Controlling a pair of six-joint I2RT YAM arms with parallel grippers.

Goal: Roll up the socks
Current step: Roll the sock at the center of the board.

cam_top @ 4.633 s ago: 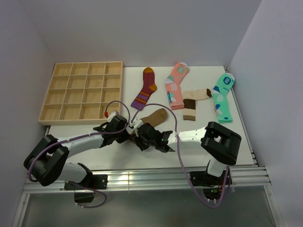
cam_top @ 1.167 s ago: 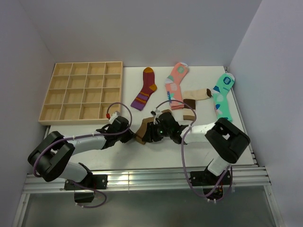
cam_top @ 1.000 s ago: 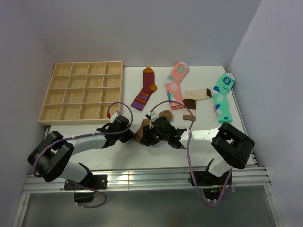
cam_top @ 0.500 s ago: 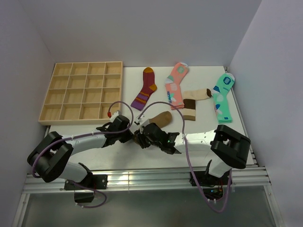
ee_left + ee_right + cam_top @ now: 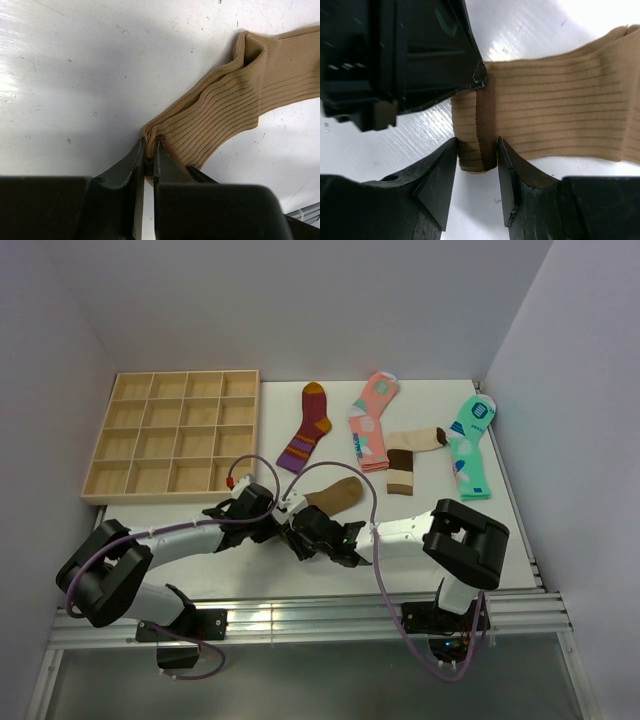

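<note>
The plain brown sock (image 5: 336, 494) lies flat on the white table, toe toward the far right and cuff end between the two grippers. In the left wrist view my left gripper (image 5: 149, 150) is shut, pinching a bunched edge of that ribbed sock (image 5: 240, 95). Seen from the right wrist, my right gripper (image 5: 476, 150) is part open around the folded-over, darker cuff of the sock (image 5: 560, 110), a finger on either side of the fold. The left gripper's black body (image 5: 410, 60) sits just beyond it. The beige sock (image 5: 404, 456) with the dark toe and band lies apart, farther right.
A wooden compartment tray (image 5: 170, 497) stands at the back left. A maroon striped sock (image 5: 306, 430), a pink patterned sock (image 5: 372, 420) and a mint-green sock (image 5: 470, 445) lie along the back. The right wall is close to the mint sock.
The right gripper has drawn back toward the near left, down to the cuff end. The brown sock, bunched up a second ago, now lies stretched flat. The left gripper has stayed put.
</note>
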